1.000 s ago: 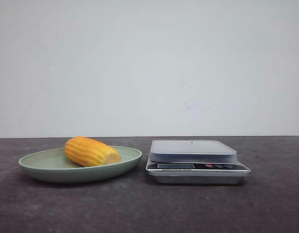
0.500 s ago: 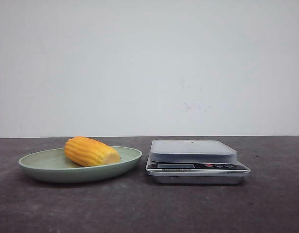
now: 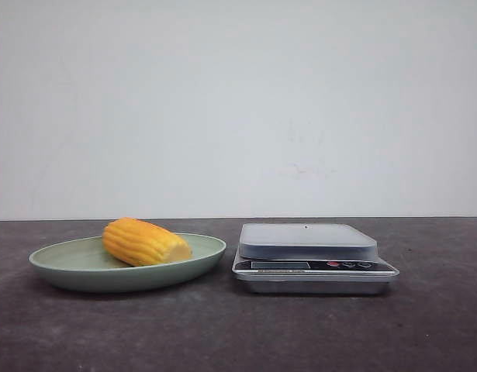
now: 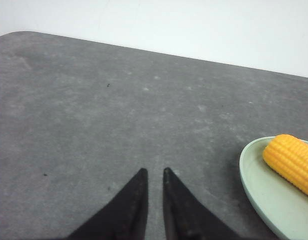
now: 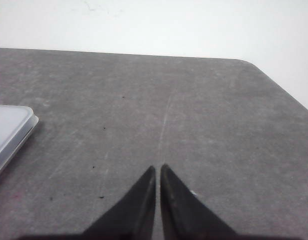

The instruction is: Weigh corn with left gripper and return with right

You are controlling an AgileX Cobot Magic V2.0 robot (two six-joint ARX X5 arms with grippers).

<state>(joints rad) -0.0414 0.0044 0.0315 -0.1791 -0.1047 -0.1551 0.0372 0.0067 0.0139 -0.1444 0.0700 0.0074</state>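
Yellow corn lies on its plate; only wrist views show both claws, nearly closed, empty.

A short ridged yellow-orange corn cob piece is lying on its side in a shallow pale-green round plate, which is sitting on the left part of a dark grey tabletop. A flat silver digital kitchen scale is standing just beside the plate, to its right, apart from it. A plain white wall is rising behind the table.
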